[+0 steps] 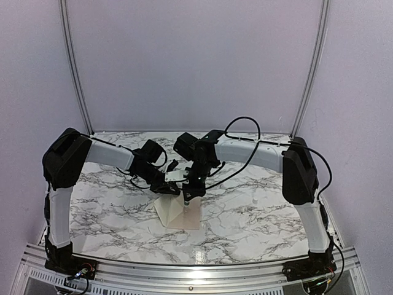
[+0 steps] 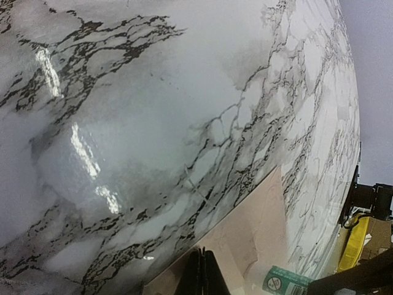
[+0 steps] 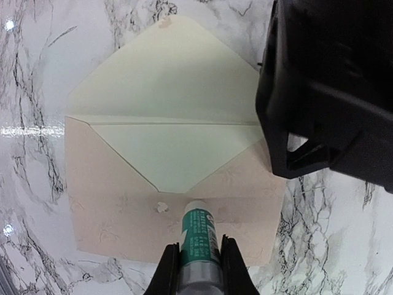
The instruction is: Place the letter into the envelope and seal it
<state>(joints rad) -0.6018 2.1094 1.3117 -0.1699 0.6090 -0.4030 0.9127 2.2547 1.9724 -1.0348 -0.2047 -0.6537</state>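
Right claw (image 3: pixel 199 253) clamped on the glue stick (image 3: pixel 198 233), left claw (image 2: pixel 200 273) seemingly shut, a hard dab could skid the envelope (image 3: pixel 116 215) across the slick worktop (image 3: pixel 344 246).

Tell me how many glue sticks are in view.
1. The glue stick is clamped in the right tool, its tip at the body of the open envelope. The table is partly hidden, so more may exist.

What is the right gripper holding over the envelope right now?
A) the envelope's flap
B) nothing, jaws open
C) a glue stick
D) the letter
C: in the right wrist view the right gripper is clamped on a green-labelled glue stick, its white tip down at the envelope.
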